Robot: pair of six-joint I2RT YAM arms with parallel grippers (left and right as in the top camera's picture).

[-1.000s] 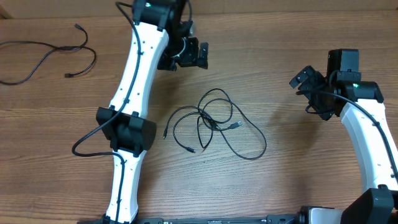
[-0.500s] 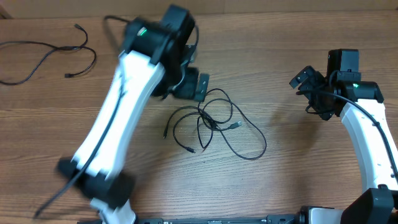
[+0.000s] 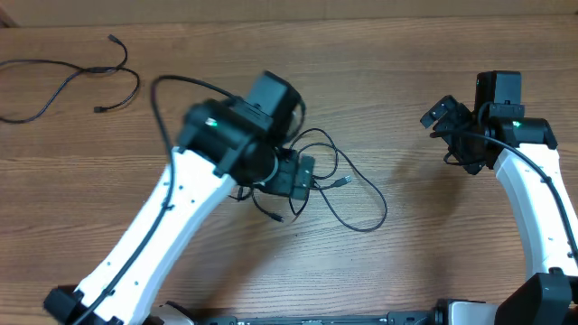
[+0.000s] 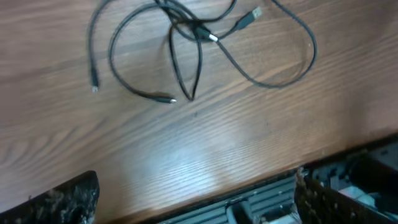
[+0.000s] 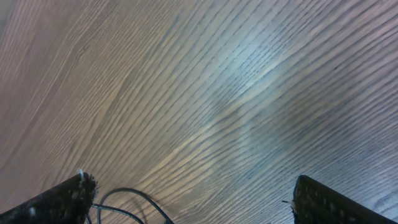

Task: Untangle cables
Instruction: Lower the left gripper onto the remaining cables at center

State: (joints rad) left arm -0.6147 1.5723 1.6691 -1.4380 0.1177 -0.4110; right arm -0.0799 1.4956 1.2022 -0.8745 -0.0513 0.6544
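Left hand (image 3: 296,178) wide open, over the near-left edge of the tangled cables (image 4: 199,37) mid-tabletop (image 3: 406,54); I see no cord between its fingers. Right hand (image 3: 449,126) also open, holding nothing, well off right. Separate cable (image 3: 72,77) lies far left.

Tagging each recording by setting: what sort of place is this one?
Probably a robotics lab bench. A wood-grain table carries a white left arm and right arm, a tangled bunch of thin black cables mid-table, and another loose cable at the far left corner. Nothing household is in view.
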